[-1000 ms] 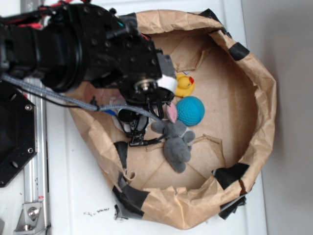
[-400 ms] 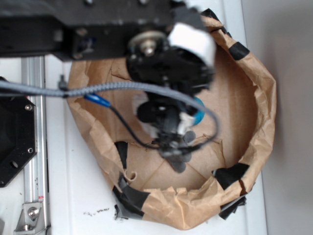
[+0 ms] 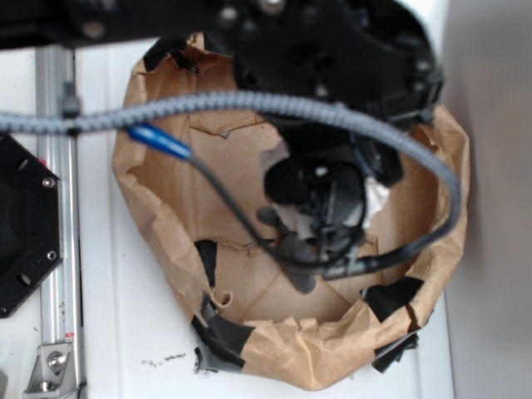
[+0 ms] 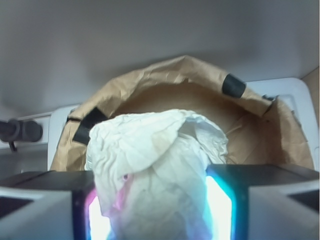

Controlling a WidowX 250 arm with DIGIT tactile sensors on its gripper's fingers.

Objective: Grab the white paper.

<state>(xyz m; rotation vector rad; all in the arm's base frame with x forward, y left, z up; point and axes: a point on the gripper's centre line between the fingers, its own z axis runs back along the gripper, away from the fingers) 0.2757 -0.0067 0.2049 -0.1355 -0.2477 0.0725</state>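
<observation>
White paper (image 4: 157,165) – clamped in gripper (image 4: 159,200).

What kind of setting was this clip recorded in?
Probably a lab tabletop robot pen, not a home: a crumpled brown paper wall patched with black tape rings a cardboard floor on a white table, beside a metal rail.

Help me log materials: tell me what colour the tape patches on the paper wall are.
Black tape patches on the brown paper wall; clearest in the exterior view.
</observation>
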